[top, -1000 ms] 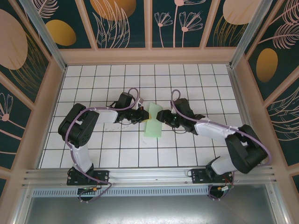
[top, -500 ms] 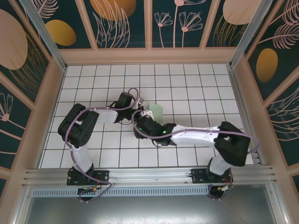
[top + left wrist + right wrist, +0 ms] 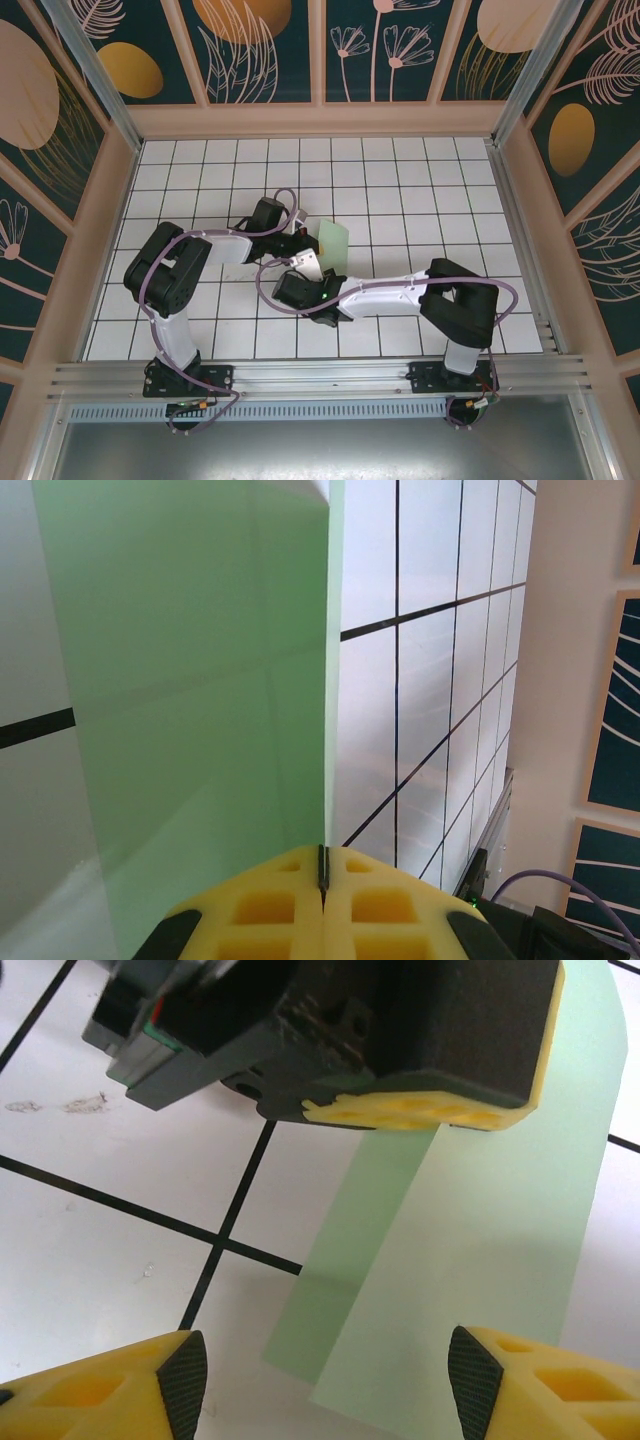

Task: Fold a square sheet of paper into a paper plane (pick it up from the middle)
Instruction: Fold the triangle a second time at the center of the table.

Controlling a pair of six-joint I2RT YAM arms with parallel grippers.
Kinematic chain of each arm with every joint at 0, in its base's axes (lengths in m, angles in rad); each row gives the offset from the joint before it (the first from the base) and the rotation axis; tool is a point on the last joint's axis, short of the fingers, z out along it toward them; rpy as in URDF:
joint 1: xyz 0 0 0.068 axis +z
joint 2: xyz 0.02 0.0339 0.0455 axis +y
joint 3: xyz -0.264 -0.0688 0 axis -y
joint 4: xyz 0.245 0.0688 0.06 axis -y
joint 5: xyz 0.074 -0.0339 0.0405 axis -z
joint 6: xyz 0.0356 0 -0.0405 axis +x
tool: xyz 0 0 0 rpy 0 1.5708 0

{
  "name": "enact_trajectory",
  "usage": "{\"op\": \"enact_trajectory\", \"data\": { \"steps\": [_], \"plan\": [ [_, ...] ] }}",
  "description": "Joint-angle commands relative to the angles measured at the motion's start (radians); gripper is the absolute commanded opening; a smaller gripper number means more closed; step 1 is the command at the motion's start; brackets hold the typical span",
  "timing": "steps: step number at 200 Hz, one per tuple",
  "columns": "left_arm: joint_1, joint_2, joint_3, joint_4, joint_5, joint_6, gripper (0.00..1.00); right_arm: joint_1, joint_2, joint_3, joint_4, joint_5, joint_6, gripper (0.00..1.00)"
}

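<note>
**White-tiled surface (image 3: 400, 190): folded mint sheet of paper (image 3: 333, 238) pinched in the left gripper (image 3: 310, 243)**

On my feeds the sheet of paper sits a little right of the middle of the surface, gripped along one edge. It is thin, matte, pale mint green and unmarked. From the right wrist camera I see it folded into overlapping layers, a narrower, darker strip under a broader, lighter flap, all straight edges and sharp corners. From the left wrist camera faint straight lines cross it. I cannot tell whether they are creases or the grid showing through.

The left gripper is clenched on the sheet, its yellow waffle-cut foam pads pressed together with the paper's edge in the seam between them. The right gripper (image 3: 315, 265) reaches in from the near side, released and grasping nothing. Its jaws stand wide apart, and the black-tipped yellow pads flank the free end of the sheet. As far as I can see they do not touch it.

Beneath them the surface is smooth, slightly glossy white squares ruled with thin black lines, and there are a few grey scuff marks (image 3: 60, 1105) beside the left gripper. A ribbed aluminium rail (image 3: 320, 378) runs along the near edge. Tan wooden framing walls the cell, and it holds dark teal panels (image 3: 260, 50) printed with peach and gold leaves and flowers.
</note>
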Motion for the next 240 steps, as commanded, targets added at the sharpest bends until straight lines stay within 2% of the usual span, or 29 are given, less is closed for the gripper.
{"op": "enact_trajectory", "data": {
  "steps": [1, 23, 55, 73, 121, 138, 160, 168, 193, 219, 240],
  "plan": [
    [-0.002, -0.037, 0.000, -0.015, -0.004, -0.003, 0.01, -0.002, 0.006, -0.009, -0.024, 0.033, 0.019, 0.67],
    [-0.002, -0.037, -0.001, -0.015, -0.003, -0.002, 0.01, -0.005, 0.012, -0.013, -0.038, 0.037, 0.034, 0.61],
    [-0.002, -0.037, -0.002, -0.016, -0.002, -0.001, 0.01, -0.007, 0.004, -0.022, -0.063, 0.054, 0.053, 0.44],
    [-0.001, -0.039, 0.000, -0.019, -0.004, -0.002, 0.01, -0.011, -0.005, -0.029, -0.064, 0.055, 0.055, 0.40],
    [-0.001, -0.043, 0.004, -0.024, -0.004, -0.002, 0.03, -0.022, -0.031, -0.046, -0.045, 0.046, 0.041, 0.18],
    [-0.001, -0.053, 0.005, -0.027, -0.009, -0.005, 0.09, -0.028, -0.049, -0.058, -0.021, 0.024, 0.029, 0.10],
    [-0.002, -0.095, 0.008, -0.062, -0.075, -0.001, 0.27, -0.049, -0.089, -0.090, 0.022, -0.015, 0.018, 0.04],
    [-0.001, -0.119, 0.008, -0.090, -0.123, 0.002, 0.38, -0.059, -0.112, -0.110, 0.053, -0.046, 0.007, 0.02],
    [-0.001, -0.228, -0.015, -0.180, -0.312, -0.002, 0.49, -0.120, -0.210, -0.193, 0.191, -0.226, -0.043, 0.00],
    [-0.001, -0.339, -0.090, -0.181, -0.409, -0.047, 0.51, -0.222, -0.310, -0.304, 0.337, -0.468, -0.071, 0.00],
    [-0.003, -0.409, -0.171, -0.125, -0.387, -0.077, 0.48, -0.324, -0.373, -0.378, 0.438, -0.682, -0.079, 0.01]
  ]
}}
